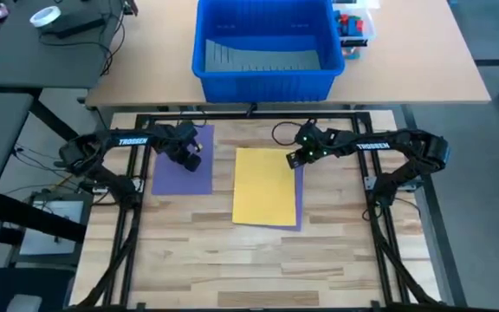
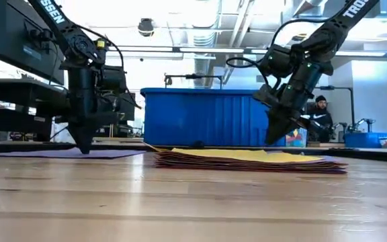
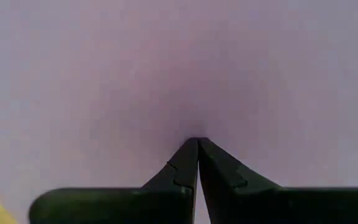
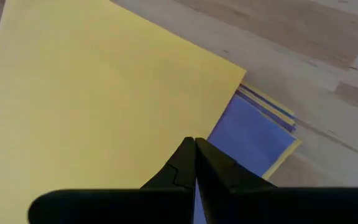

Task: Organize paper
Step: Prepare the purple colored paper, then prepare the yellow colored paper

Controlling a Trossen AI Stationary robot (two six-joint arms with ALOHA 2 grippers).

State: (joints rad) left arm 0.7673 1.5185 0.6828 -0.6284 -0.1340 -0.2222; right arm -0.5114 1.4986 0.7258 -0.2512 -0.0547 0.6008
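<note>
A single purple sheet (image 1: 173,173) lies flat on the wooden table at the left. My left gripper (image 1: 192,162) stands over its right part, pointing down, fingers shut. At the table's middle lies a stack of paper (image 2: 247,159) with a yellow sheet (image 1: 265,186) on top; blue and purple edges (image 4: 253,137) show under it. My right gripper (image 1: 293,159) is shut at the stack's far right corner, its tips at the yellow sheet's right edge (image 4: 219,118). My left gripper sets its shut fingertips (image 3: 191,155) on the purple sheet's surface (image 3: 194,127) from above, pointing down; the sheet lies flat on the table (image 2: 66,153). My right gripper has its shut tips by the yellow sheet's edge; whether they touch it, I cannot tell.
A big blue bin (image 1: 267,43) stands on the tan table beyond the far edge, with a clear bag (image 1: 353,30) to its right. A tape roll (image 1: 46,16) lies on the far left desk. Bare wood (image 1: 249,260) lies near the front edge. A person (image 2: 320,114) sits far behind.
</note>
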